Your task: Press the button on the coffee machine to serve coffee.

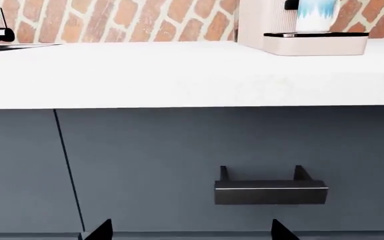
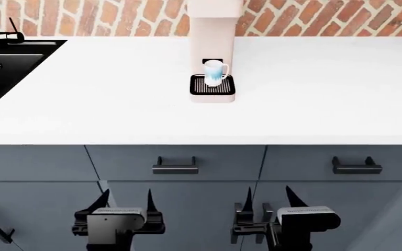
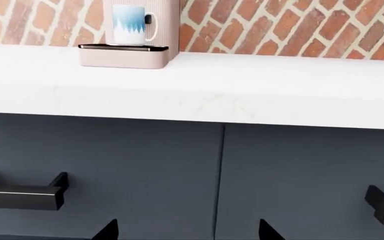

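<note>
Coffee machine [image 2: 213, 31] stands upright (drip tray [image 2: 212, 85] facing the robot).

A white-and-blue mug [image 2: 215, 72] stands on the white counter [image 2: 326, 94], a black sink [image 2: 6, 68] at its far end.

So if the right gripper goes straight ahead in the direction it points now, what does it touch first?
Most likely the dark cabinet front below the white counter, near the seam between two drawers. The right gripper, jaws open, aims under the counter edge, well below the coffee machine. Depth is hard to judge.
</note>
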